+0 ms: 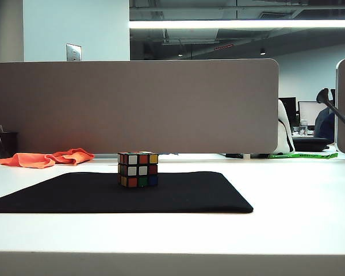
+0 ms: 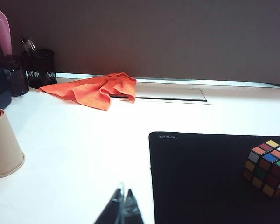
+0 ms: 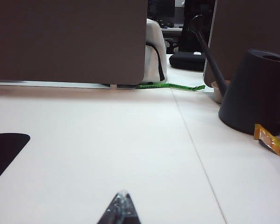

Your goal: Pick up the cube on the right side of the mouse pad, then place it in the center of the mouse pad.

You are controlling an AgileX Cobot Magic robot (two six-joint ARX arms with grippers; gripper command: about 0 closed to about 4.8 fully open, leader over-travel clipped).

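Left gripper [image 2: 123, 207]: nearest thing in left wrist view; fingertips pressed together to a point, nothing between them; over bare white table [image 2: 84, 149], just off the mouse pad's near-left corner area, not touching pad.
Right gripper [image 3: 120, 209]: nearest in right wrist view; tips together, holding nothing; over bare table, well apart from the cube; only a corner of the pad [image 3: 4, 151] shows at the side of that view.
Mouse pad [image 1: 103, 198]: black, flat, rounded corners; lies on table in front half of exterior view; small pale logo near one corner in left wrist view.
Cube [image 1: 138, 169]: sits on the pad, upright, roughly mid-width, toward pad's far edge in exterior view; no gripper near it. Stickers white, red, orange, yellow, green, blue on black frame. Also in left wrist view [image 2: 267, 168].
Paper cup [image 2: 4, 147]: tan, upside down on table, left of left gripper, apart from pad.
Orange cloth [image 1: 46, 157]: crumpled, behind pad on the left, near divider.
Pen holder [image 2: 39, 67]: black mesh, far left by divider.
Watering can [image 3: 254, 91]: dark, long spout, right side of table; orange wrapper [image 3: 270, 140] just beside its base.
Divider [image 1: 132, 106]: grey panel across back of table.
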